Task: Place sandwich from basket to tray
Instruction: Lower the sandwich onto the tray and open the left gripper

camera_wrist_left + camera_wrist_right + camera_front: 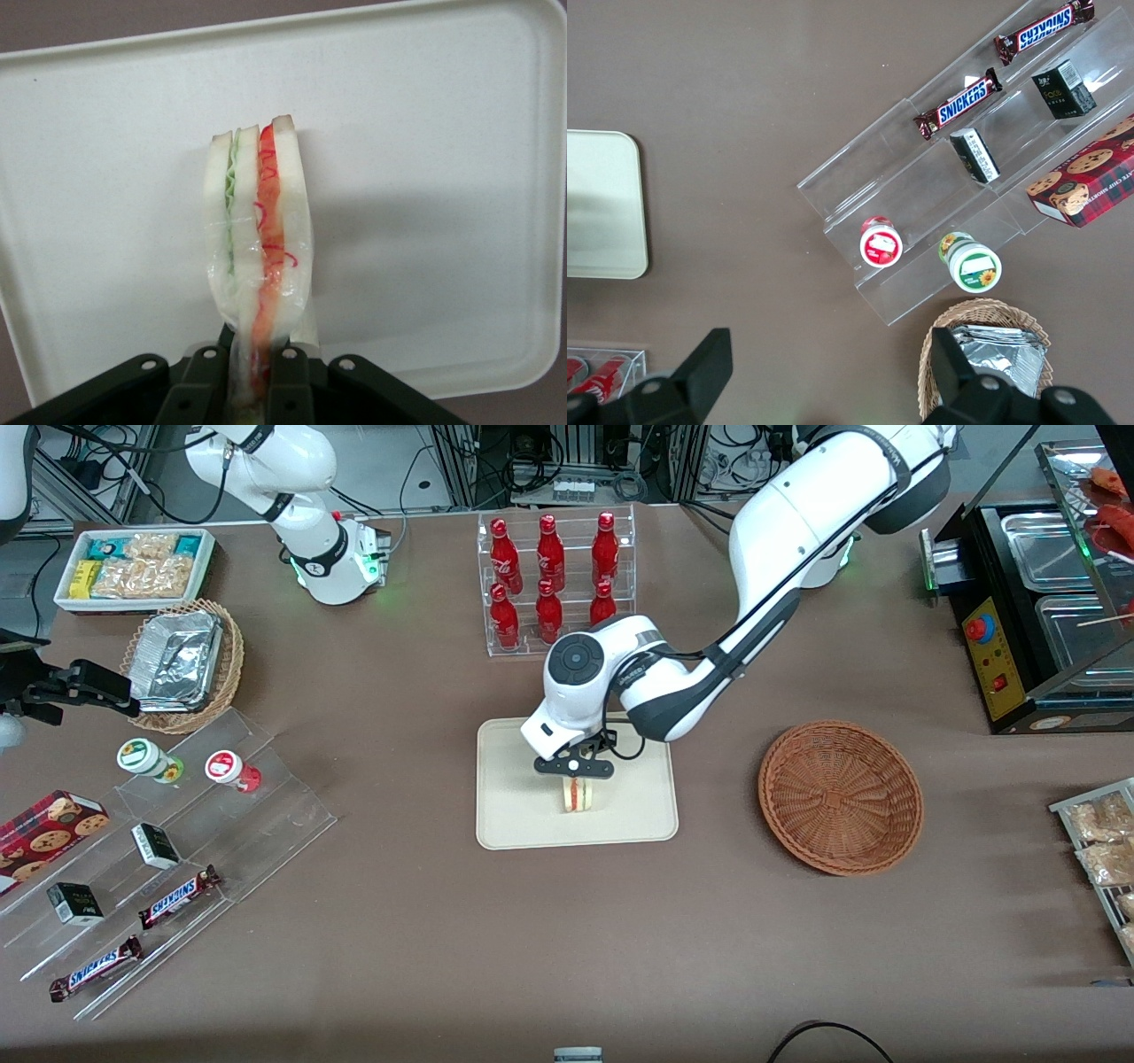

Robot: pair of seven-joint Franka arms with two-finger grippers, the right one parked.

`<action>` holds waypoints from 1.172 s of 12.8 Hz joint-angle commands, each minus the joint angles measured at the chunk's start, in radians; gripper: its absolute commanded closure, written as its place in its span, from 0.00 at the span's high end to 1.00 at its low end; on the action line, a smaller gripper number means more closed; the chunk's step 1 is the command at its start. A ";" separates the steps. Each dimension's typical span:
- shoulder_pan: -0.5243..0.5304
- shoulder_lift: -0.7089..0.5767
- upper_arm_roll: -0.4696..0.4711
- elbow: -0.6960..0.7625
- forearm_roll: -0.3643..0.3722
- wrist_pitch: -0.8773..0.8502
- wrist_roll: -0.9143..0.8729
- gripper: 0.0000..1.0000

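Observation:
The cream tray (514,815) lies at the table's middle, and it fills the left wrist view as a pale surface (425,177). Over its centre hangs my gripper (576,778), shut on the sandwich (580,794), a white bread wedge with red and green filling. In the left wrist view the sandwich (257,230) stands on edge between the black fingers (292,390), its wrapped tip pinched between them, the gripper (255,390) just above the tray. The reddish-brown wicker basket (840,795) sits empty beside the tray, toward the working arm's end of the table.
A clear rack of red bottles (554,580) stands farther from the front camera than the tray. Toward the parked arm's end are a tan basket with foil (182,662), a snack box (135,567) and clear shelves with candy bars (168,841). A black food warmer (1036,611) stands at the working arm's end.

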 commanded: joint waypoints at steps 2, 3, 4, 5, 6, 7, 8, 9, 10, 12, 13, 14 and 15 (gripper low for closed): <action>-0.015 0.041 0.003 0.034 0.030 0.002 -0.027 0.14; -0.015 0.046 0.003 0.035 0.029 0.002 -0.022 0.65; -0.015 0.041 0.003 0.035 0.032 -0.001 -0.014 1.00; -0.011 0.032 0.003 0.035 0.029 -0.003 -0.024 1.00; 0.001 0.026 0.002 0.037 0.026 -0.003 -0.024 1.00; 0.008 0.015 0.002 0.064 0.026 -0.012 -0.025 1.00; 0.015 -0.008 0.002 0.075 0.024 -0.038 -0.028 1.00; 0.020 -0.049 0.002 0.080 0.017 -0.100 -0.036 1.00; 0.023 -0.093 0.002 0.081 0.015 -0.151 -0.062 1.00; 0.063 -0.176 0.000 0.072 0.012 -0.203 -0.094 1.00; 0.078 -0.209 -0.001 0.072 0.007 -0.243 -0.094 1.00; 0.102 -0.245 -0.001 0.072 -0.026 -0.284 -0.091 1.00; 0.144 -0.282 -0.001 0.069 -0.073 -0.309 -0.079 1.00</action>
